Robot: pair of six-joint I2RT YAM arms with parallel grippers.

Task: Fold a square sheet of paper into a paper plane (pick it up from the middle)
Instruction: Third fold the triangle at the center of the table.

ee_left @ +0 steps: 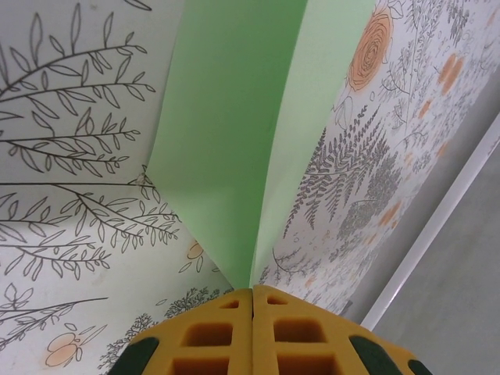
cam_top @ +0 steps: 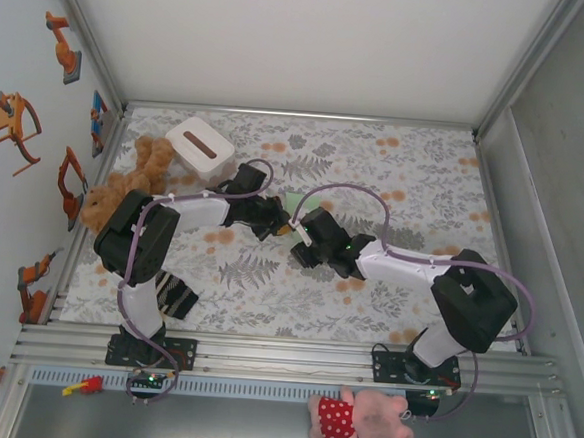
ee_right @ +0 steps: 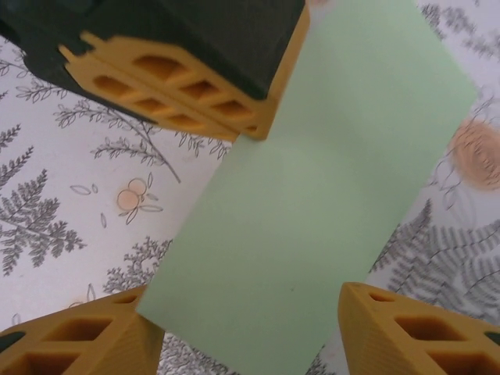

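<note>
The square sheet of paper (ee_right: 320, 180) is pale green and folded over into a long rectangle, held just above the flowered tablecloth. My left gripper (ee_left: 252, 291) is shut on one long edge of it, and the sheet fans out from the closed yellow pads in a V (ee_left: 226, 141). From above, a sliver of green (cam_top: 291, 201) peeks out beside the left gripper (cam_top: 277, 223). My right gripper (ee_right: 248, 312) is open, one yellow finger on each side of the sheet's near end, without pinching it. The left fingers (ee_right: 172, 86) clamp the sheet's left long edge in the right wrist view.
A white box with a dark slot (cam_top: 199, 144) and a brown teddy bear (cam_top: 124, 182) lie at the back left. A striped dark cloth (cam_top: 176, 296) sits by the left arm's base. A pink plush toy (cam_top: 358, 419) lies in front of the rail.
</note>
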